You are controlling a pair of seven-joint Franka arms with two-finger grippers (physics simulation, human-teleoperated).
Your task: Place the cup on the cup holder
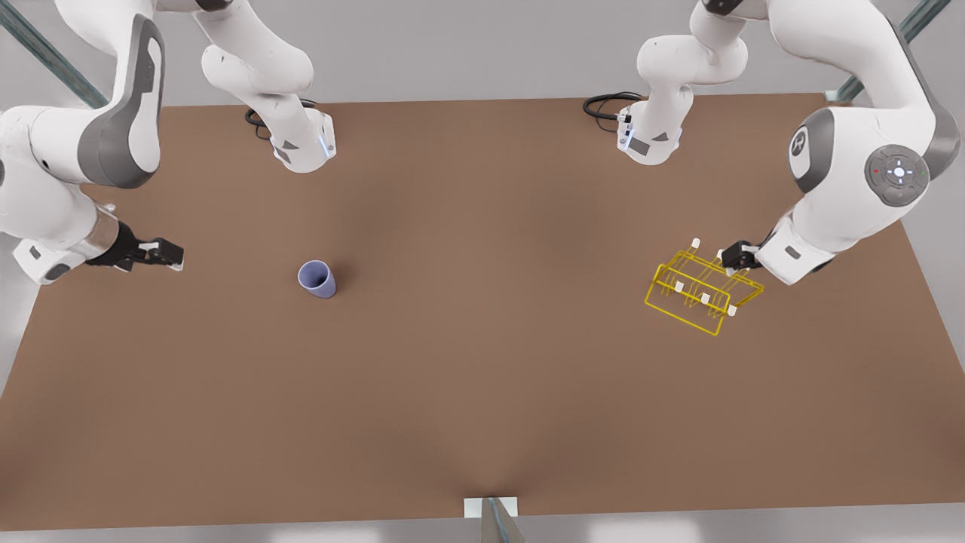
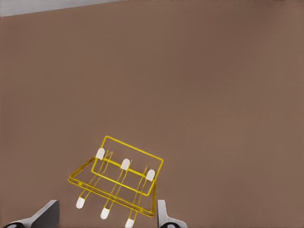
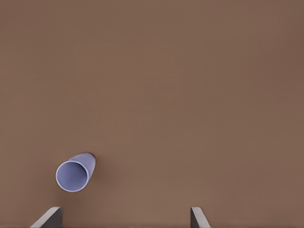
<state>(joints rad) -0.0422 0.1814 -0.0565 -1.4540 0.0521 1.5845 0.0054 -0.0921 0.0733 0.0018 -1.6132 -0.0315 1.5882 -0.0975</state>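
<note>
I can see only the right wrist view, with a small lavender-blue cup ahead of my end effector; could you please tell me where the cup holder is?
Observer: The bright yellow wire cup holder with white-tipped prongs sits on the brown table at the front view's right, well apart from the small lavender-blue handleless cup.
Operator: Thank you. Is the other arm near it?
Observer: Yes, the left end effector is at the holder's edge, fingers open.
Operator: And where does mine appear?
Observer: The right end effector hangs open at the front view's left, apart from the cup.
</note>
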